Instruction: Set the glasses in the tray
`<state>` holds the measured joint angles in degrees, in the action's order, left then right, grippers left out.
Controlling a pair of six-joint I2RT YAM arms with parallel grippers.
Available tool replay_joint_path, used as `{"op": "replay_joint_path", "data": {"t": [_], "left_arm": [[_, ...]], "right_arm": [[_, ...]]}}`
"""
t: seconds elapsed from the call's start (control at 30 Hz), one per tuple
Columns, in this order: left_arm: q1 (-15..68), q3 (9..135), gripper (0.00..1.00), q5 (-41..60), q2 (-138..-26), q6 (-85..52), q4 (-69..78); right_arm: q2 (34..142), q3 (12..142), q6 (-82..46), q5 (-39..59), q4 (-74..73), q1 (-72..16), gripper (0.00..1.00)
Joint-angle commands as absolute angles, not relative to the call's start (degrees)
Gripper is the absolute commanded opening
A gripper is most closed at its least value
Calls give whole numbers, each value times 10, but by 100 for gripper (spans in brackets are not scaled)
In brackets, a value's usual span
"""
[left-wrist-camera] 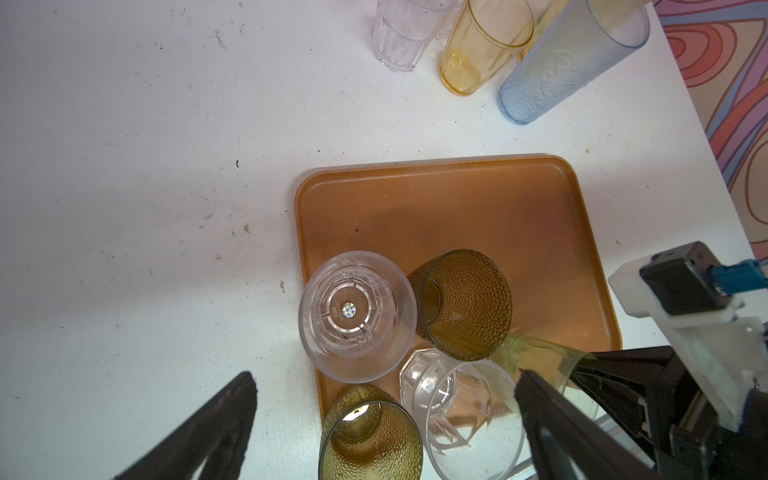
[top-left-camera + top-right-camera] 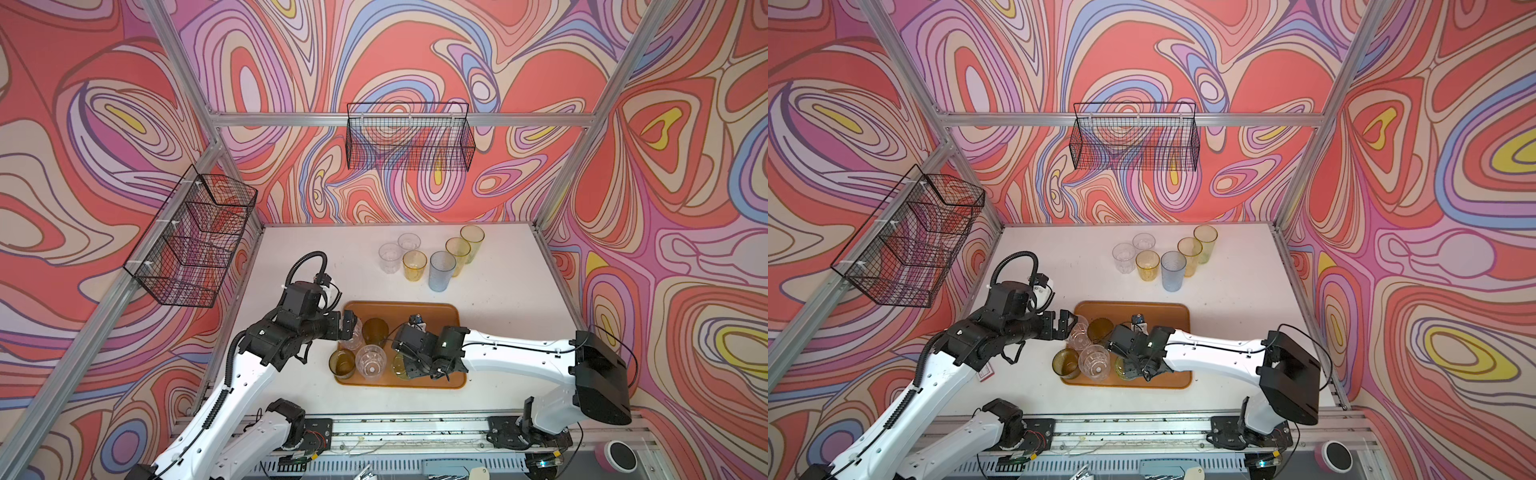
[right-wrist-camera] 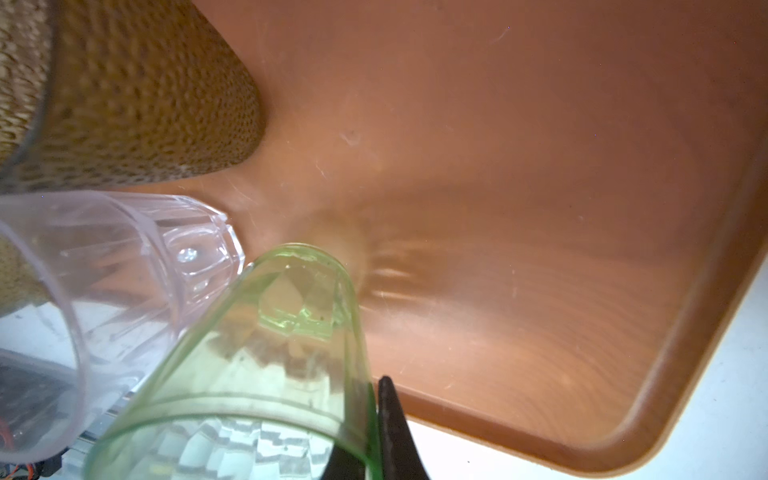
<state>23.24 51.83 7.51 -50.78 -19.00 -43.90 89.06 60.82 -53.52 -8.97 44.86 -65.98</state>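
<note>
Found right gripper (image 2: 410,368) pinching rim of pale-green see-through tumbler (image 3: 266,353), inside flat orange-brown tray (image 2: 432,316). Noted left gripper (image 1: 382,407) spread wide above clear ribbed tumbler (image 1: 357,316) at tray's left edge.

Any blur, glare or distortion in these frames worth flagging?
Right wrist view: the dimpled olive-brown glass is blurred, the pale green see-through glass sharper at its base. Left wrist view: a bright glint on the base of the clear faceted glass, soft shadow on the orange-brown tray. Both top views: evenly lit, sharp, aluminium frame posts splaying with wide-angle perspective.
</note>
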Motion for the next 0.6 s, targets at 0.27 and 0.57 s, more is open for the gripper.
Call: {"op": "replay_joint_path", "data": {"t": [0.27,0.57], "left_arm": [[230,510,100,68,-510,-183,-448],[230,511,100,70,-514,-183,-450]], "right_arm": [[911,630,-546,-94,475,-673,0],[922,641,-543,-91,475,-677,0]]}}
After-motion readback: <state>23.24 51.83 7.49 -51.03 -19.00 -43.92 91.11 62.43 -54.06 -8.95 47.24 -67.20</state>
